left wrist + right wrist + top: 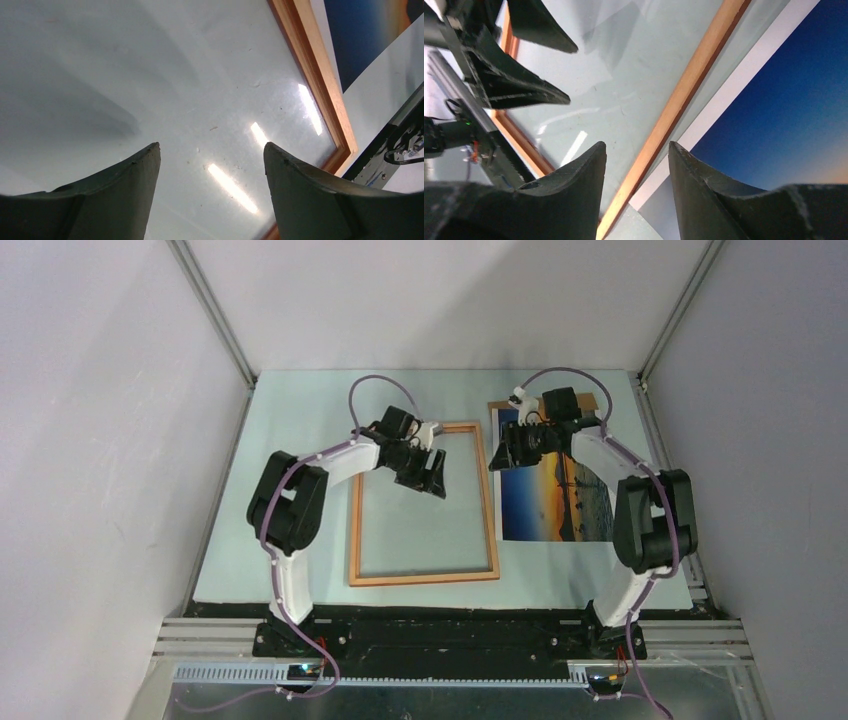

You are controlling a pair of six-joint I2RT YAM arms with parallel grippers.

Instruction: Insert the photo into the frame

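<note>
i'm looking at my left arm (338, 462) and right arm (603, 453): white link shells, bulky black joint housings. a purple cable (378, 380) runs along each. black base plates (285, 638), small red wires (322, 645) beside. jaws are dark, curved, tapering wedges.

A: What was the frame (424, 579) made of?
B: Smooth orange-brown wood with a satin finish. Its clear pane (210, 100) was glossy, dust-specked and mirrored lamps.
A: And the photo (556, 502)?
B: Smooth paper. The left gripper (211, 144) had matt black plastic fingers (125, 192), slightly rough.
</note>
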